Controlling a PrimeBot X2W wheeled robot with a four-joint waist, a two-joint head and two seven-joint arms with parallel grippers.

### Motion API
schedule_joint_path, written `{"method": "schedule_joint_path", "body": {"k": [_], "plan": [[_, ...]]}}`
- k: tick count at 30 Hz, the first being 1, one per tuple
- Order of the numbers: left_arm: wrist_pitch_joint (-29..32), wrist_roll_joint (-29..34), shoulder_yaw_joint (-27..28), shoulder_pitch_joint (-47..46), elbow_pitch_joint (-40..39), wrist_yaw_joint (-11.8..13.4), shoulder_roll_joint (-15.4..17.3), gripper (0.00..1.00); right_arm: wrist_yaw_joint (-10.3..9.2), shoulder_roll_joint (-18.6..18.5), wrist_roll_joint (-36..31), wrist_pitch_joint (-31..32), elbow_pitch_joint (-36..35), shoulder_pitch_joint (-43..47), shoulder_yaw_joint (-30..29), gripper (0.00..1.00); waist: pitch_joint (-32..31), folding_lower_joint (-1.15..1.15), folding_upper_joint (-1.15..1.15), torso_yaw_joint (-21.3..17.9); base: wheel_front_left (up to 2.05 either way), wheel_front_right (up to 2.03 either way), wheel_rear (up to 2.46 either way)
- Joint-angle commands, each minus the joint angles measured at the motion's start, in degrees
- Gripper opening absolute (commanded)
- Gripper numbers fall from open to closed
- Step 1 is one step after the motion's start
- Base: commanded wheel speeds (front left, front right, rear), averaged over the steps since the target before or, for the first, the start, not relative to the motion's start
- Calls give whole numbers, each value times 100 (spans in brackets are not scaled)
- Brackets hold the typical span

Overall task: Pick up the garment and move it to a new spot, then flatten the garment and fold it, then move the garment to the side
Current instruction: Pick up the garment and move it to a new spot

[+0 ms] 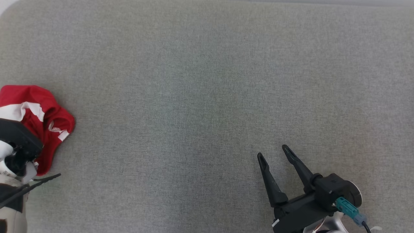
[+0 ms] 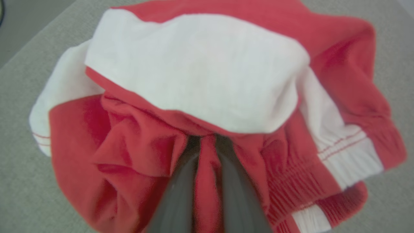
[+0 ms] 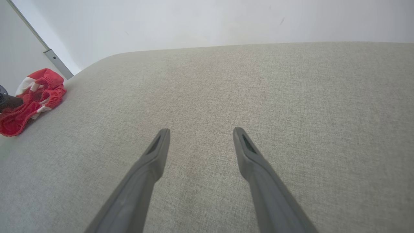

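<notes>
Garment [image 1: 48, 116], red with white panels, lay crumpled at the far left edge of the grey surface [image 1: 200, 97]. Left gripper [image 2: 207, 144] stood over the heap, jaws narrow, pinching a red fold between the fingers; a white panel [image 2: 194, 71] bulged just beyond the tips. The left wrist covered the heap's near side in the head view. Right gripper [image 1: 272, 151] hung at lower right, well apart from the garment, jaws wide above the surface. A teal plug [image 1: 346, 207] sat on its wrist. A pale wall [image 3: 226, 19] rose behind the surface's far edge.
</notes>
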Motion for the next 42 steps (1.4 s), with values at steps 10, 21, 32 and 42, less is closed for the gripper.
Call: {"method": "schedule_joint_path", "body": {"k": [10,21,32,42], "plan": [[16,107,-129,-68,-471,-191,422,0,-13,98,276,-311,463,-79,171,100,-749,-1,0,103,0,0,0],[474,281,-599,-264,-2353,-321,457,0,-13,160,574,-809,1061,-14,138,100,-1581,-1,0,-32,0,0,0],[1139,137,-1410,414,-4746,-370,-452,0,-13,158,664,-979,1209,105,-141,100,-1976,-1,0,-934,0,0,0],[1298,536,-2478,1447,-5066,-224,-1129,0,-13,161,615,-874,1012,132,-306,100,-1736,-1,0,-1808,0,0,0]]}}
